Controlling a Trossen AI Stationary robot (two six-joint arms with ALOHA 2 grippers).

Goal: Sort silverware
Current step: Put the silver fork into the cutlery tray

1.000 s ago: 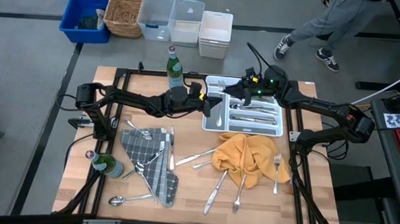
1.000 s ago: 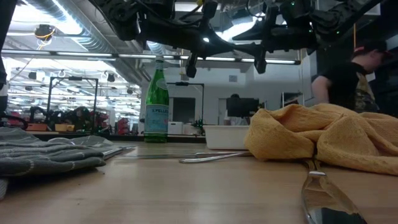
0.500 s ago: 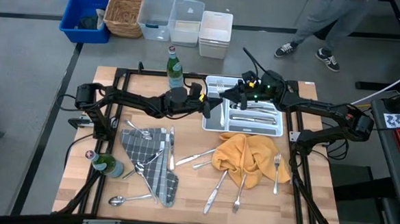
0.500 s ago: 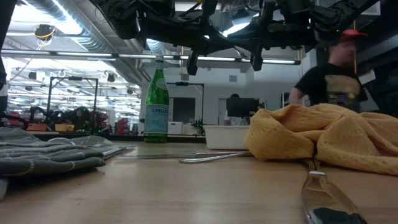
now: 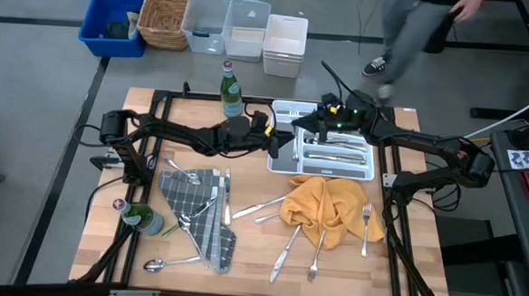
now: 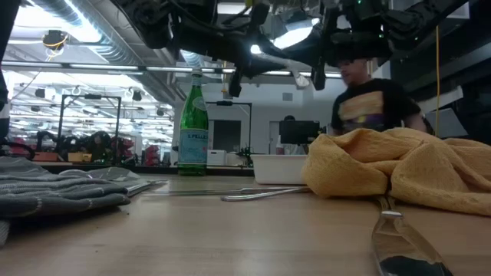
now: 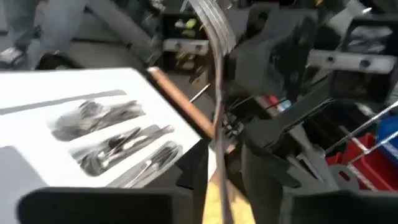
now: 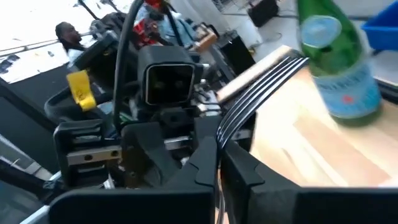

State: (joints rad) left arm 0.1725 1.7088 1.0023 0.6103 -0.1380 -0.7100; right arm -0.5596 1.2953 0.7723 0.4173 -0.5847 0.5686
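- Right hand [image 5: 300, 125], above the white compartmented tray's [image 5: 322, 166] far-left corner, is clamped on a slim silver fork [image 8: 258, 88].
- Left hand [image 5: 278, 141], just left of it, has its fingers parted around that fork's handle.

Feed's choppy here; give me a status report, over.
Right gripper shut on fork above tray. Left gripper right beside it. Orange cloth lies near tray, not over it.

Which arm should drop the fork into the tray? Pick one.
Right. Its jaws are shut on the fork, and the right gripper hangs over the white tray; the left gripper sits at the tray's edge.
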